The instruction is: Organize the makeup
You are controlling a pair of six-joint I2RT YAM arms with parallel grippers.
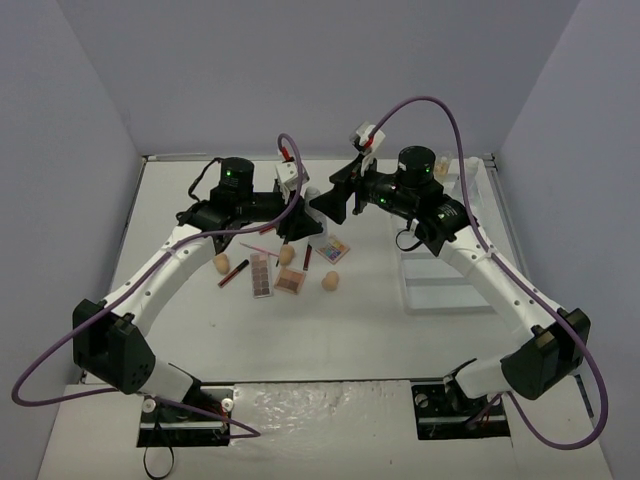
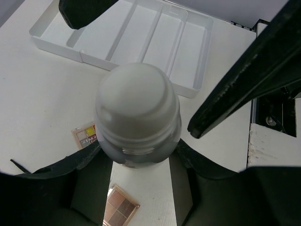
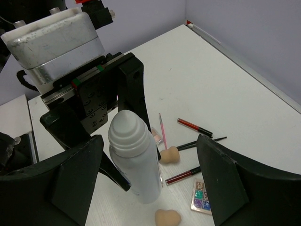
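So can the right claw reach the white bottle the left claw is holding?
Probably yes: the right claw is open astride the white bottle, whose top is bare; the left claw grips lower down.

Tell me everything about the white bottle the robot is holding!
The white bottle is tall and smooth, probably plastic, with a rounded dome cap and a groove ring under it. It stands almost upright, leaning a little, in midair above the table. The left claw grips its body from both sides. The right claw is open around it, not touching.

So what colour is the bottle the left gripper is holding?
White, the bottle in the left gripper; clearest in the right wrist view.
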